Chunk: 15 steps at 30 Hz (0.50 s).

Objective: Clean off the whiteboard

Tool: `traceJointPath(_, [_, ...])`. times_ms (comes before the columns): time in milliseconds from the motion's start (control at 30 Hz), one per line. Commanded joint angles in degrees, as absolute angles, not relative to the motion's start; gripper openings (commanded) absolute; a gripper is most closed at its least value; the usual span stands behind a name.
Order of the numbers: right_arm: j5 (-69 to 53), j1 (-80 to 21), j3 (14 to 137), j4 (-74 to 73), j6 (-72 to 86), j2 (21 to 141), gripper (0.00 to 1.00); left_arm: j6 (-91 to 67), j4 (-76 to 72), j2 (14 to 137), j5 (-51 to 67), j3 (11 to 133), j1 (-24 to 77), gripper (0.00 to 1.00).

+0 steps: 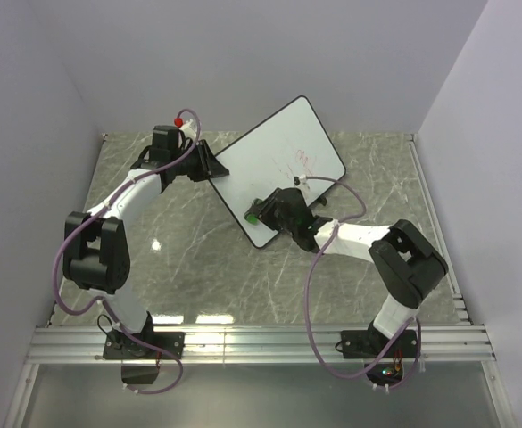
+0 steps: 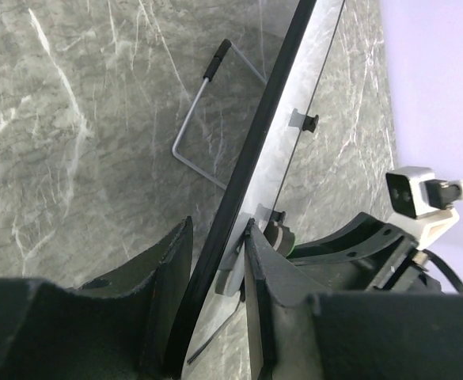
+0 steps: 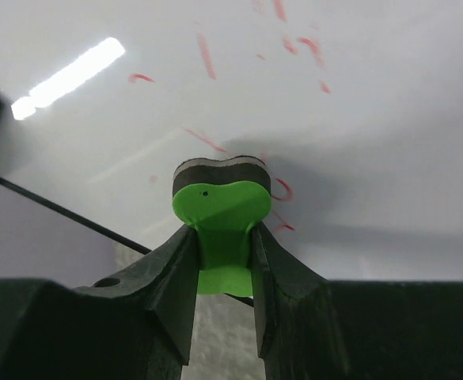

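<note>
The whiteboard (image 1: 283, 156) stands tilted on the marble table, with faint red scribbles (image 1: 302, 161) near its middle. My left gripper (image 1: 209, 166) is shut on the board's left edge. In the left wrist view the black rim (image 2: 251, 158) runs between the jaws of the left gripper (image 2: 215, 231). My right gripper (image 1: 266, 214) is shut on the green eraser (image 1: 253, 217) at the board's lower corner. In the right wrist view the eraser (image 3: 219, 207) has its dark felt against the white surface (image 3: 350, 111), with red strokes (image 3: 206, 55) around it. The right gripper (image 3: 222, 236) clamps its narrow waist.
A wire stand (image 2: 195, 119) hangs behind the board over the marble table (image 1: 180, 250). Lilac walls close in the left, back and right. An aluminium rail (image 1: 261, 343) runs along the near edge. The right wrist's white camera block (image 2: 415, 194) is well away from the left gripper.
</note>
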<state>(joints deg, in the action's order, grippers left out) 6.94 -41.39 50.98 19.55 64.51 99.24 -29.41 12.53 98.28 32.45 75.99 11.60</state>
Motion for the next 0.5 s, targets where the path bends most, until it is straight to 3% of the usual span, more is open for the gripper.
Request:
traceJointPath(0, [10.6,-41.4,46.1,-6.6,62.5,106.5,0.0,-29.5,18.3,94.1,34.3,75.9,15.5,0.0])
traceJointPath(333, [9.8,-38.1,45.1,-10.5,62.0,103.4,0.0,-28.7,18.7,93.4,34.5,75.4,15.4,0.0])
traceJointPath(467, [9.9,-37.8,51.0,-12.1,59.7,103.4,0.0,-28.2,19.2,93.8,34.3,75.7,15.4,0.0])
